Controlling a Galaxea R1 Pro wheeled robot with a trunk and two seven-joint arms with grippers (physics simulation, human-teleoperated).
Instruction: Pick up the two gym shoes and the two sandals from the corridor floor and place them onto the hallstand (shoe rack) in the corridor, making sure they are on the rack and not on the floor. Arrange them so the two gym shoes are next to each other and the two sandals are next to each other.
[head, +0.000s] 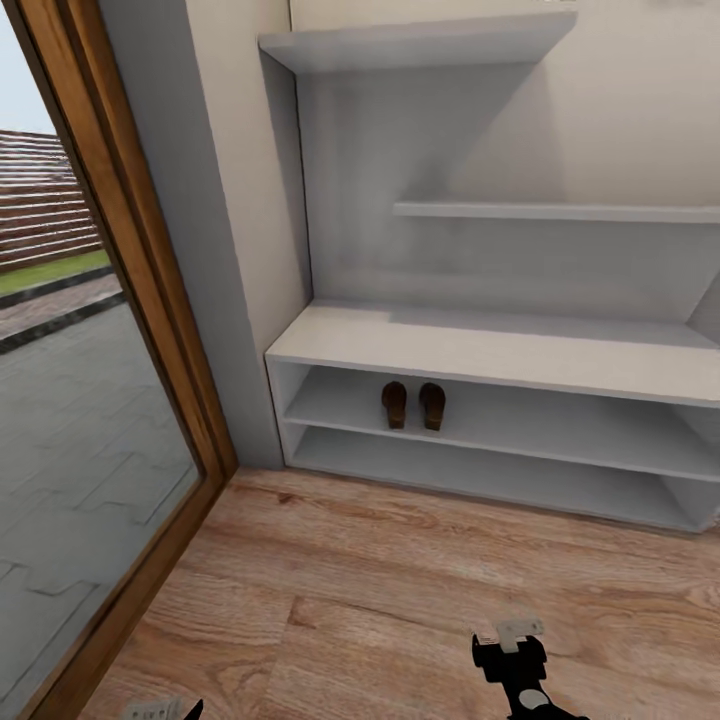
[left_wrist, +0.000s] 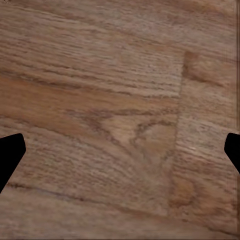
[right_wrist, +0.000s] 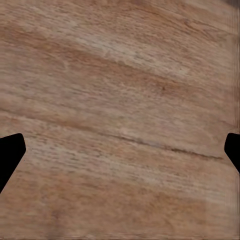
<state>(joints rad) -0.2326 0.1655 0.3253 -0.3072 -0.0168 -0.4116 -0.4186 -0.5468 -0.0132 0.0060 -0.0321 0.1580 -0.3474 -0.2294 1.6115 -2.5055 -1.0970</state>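
Observation:
Two dark brown sandals (head: 413, 405) stand side by side on the upper open shelf of the light-grey hallstand (head: 480, 350), heels toward me. The gym shoes are out of view. My right gripper (head: 510, 632) hangs low over the corridor floor (head: 380, 580) in front of the rack. The left gripper (head: 160, 708) peeks in at the bottom edge of the head view. In both wrist views the black fingertips (left_wrist: 10, 155) (right_wrist: 10, 155) stand wide apart at the picture's sides, with bare wood planks between them; both grippers are open and hold nothing.
A tall glass door with a wooden frame (head: 150, 300) stands to the left of the rack, with paving and grass outside. Two staggered wall shelves (head: 540, 210) hang above the bench top. A grey wall strip (head: 190, 200) separates door and rack.

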